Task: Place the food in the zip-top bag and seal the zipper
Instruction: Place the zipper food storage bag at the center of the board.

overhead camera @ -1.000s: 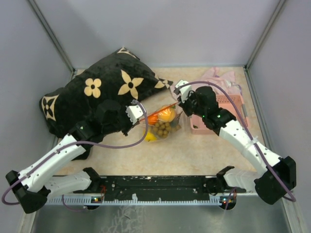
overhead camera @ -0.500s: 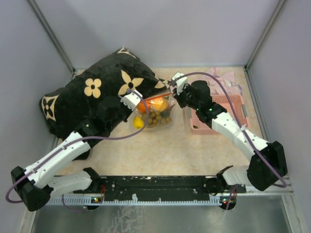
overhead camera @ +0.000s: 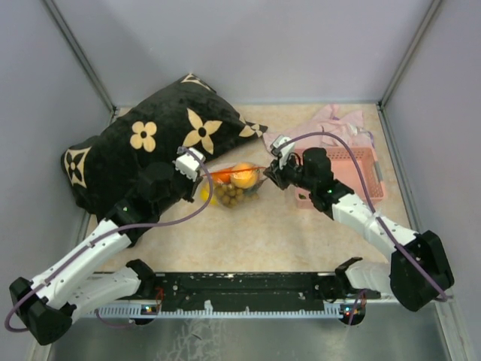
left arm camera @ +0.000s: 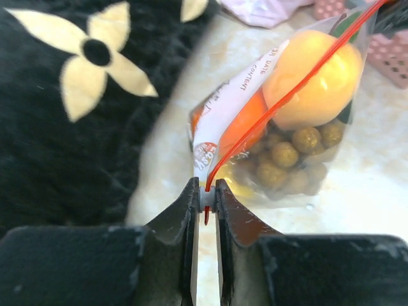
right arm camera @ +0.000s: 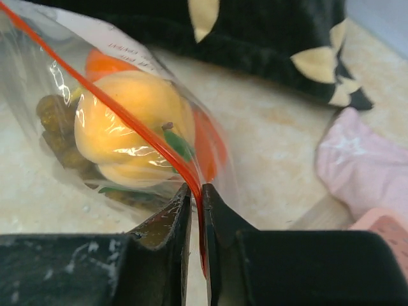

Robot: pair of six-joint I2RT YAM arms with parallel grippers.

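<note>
1. The zip-top bag (overhead camera: 234,188) lies mid-table with the food inside: a yellow-orange fruit (right arm camera: 127,121) above grapes (left arm camera: 287,156). A black cushion (overhead camera: 143,150) is at its 9 o'clock and a pink basket (overhead camera: 361,162) at its 3 o'clock.
2. The left gripper (left arm camera: 205,194) pinches the zipper (left arm camera: 306,78) at its 9 o'clock end, jaws narrow. The right gripper (right arm camera: 196,191) clamps the 3 o'clock end likewise.
3. Whether the strip is pressed shut along its length cannot be told.
4. Best approach: draw the strip taut gently, then run one pinch along it.
5. Likely risk: the thin film slips out.

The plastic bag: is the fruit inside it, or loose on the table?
Inside. A yellow-orange fruit, an orange one and brownish grapes show through the clear bag, below its red strip.
</note>
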